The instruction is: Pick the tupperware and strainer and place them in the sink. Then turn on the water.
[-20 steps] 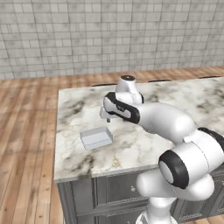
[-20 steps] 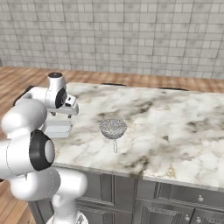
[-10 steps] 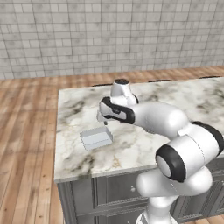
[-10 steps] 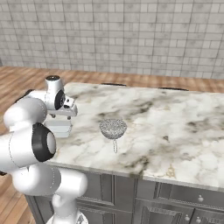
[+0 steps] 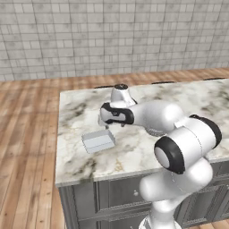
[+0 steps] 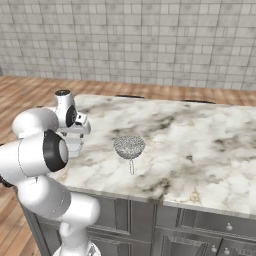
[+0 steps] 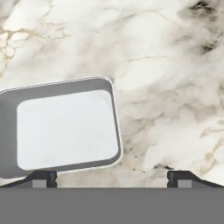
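The tupperware point(image 5: 98, 141), a flat pale open box, lies on the marble counter near its left end. My gripper point(image 5: 104, 125) hangs open just above and behind it, with nothing between the fingers. In the hand view the tupperware point(image 7: 65, 129) sits left of centre. My gripper point(image 7: 111, 177) is open there, its left fingertip point(image 7: 43, 177) over the box's near edge and the right one over bare marble. The strainer point(image 6: 129, 146), a round mesh bowl with a thin handle pointing to the front edge, rests mid-counter to the right of the hand. The sink and the water are out of view.
The marble counter point(image 6: 200, 145) is an island with grey cabinets below and a wooden floor around it. A tiled wall stands behind. The counter's left edge point(image 5: 58, 134) runs close to the tupperware.
The hand has swung left and come down closer to the tupperware. The jaws have stayed open, and the tupperware and strainer have not moved.
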Available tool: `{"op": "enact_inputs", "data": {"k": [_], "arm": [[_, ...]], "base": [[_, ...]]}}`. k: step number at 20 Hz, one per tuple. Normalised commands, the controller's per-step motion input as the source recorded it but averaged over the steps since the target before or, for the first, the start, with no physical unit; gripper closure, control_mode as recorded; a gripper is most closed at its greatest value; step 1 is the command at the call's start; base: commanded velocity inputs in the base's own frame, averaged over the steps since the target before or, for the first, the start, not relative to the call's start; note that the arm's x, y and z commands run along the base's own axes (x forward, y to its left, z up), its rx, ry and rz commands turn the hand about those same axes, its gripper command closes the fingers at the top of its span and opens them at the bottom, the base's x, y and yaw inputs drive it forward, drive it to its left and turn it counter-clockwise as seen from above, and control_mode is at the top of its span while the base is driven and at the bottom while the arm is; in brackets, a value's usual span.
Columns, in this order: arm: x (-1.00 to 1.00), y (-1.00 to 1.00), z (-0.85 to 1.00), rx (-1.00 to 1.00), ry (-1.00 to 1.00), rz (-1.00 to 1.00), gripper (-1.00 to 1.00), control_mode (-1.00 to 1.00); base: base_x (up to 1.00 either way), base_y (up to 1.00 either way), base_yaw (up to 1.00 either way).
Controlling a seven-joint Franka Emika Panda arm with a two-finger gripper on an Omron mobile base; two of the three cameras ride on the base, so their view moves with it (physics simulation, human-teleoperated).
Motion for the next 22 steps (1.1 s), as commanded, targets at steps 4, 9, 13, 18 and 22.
{"op": "enact_inputs", "data": {"k": [4,9,13,18,22], "arm": [[0.25,0.0,-0.28,0.0,0.0,0.0,-1.0,-1.0],[0.1,0.0,-0.24,0.0,0.05,0.0,-1.0,-1.0],[0.04,0.0,-0.2,0.0,0.04,0.0,-1.0,-1.0],[0.0,0.0,-0.27,0.0,0.03,0.0,-1.0,-1.0],[0.0,0.0,-0.24,0.0,0.03,0.0,-1.0,-1.0]], "base": [[0.0,0.0,0.0],[0.0,0.0,0.0],[0.0,0.0,0.0],[0.0,0.0,0.0],[0.0,0.0,0.0]]}}
